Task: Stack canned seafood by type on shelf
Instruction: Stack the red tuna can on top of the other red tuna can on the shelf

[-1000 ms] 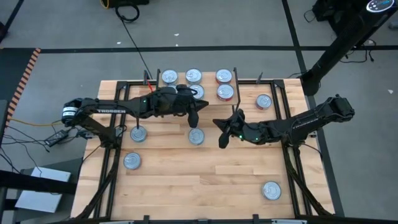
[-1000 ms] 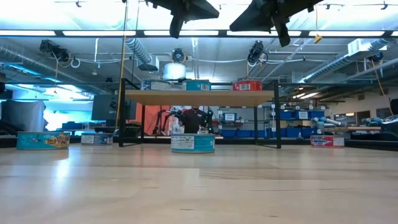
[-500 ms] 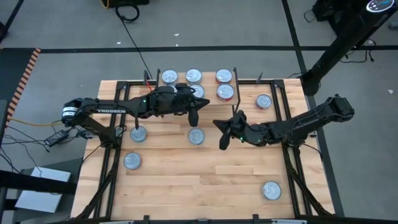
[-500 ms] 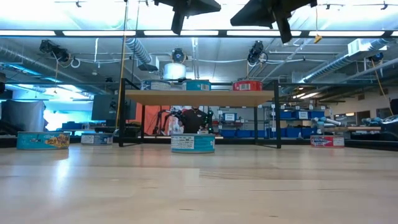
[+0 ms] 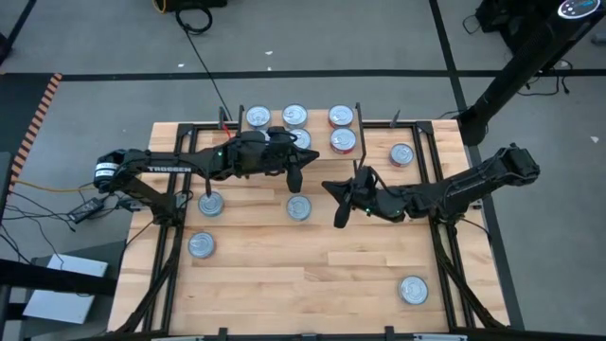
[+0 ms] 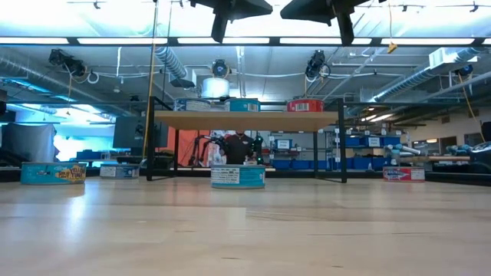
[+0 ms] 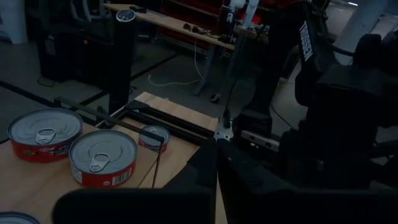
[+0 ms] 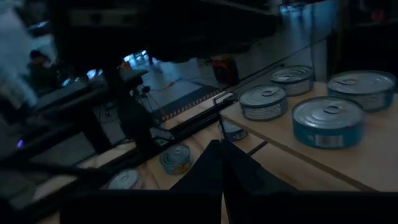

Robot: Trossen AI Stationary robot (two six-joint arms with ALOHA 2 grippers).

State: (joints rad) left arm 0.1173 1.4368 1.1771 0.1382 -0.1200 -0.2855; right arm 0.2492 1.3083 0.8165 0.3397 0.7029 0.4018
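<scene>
Above the round silver-topped tin [image 5: 298, 207] at the table's middle, the left gripper [image 5: 294, 178] and right gripper [image 5: 339, 217] hang closed, empty.

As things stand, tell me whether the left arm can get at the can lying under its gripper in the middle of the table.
Probably yes. The left gripper hangs shut just behind that can, with bare tabletop around the can. The right gripper hovers beside it, also shut, and might crowd the approach. The left fingers would have to open first.

both arms hang over the table [image 5: 284, 275]; six tins sit on the shelf [image 5: 317, 153].
</scene>
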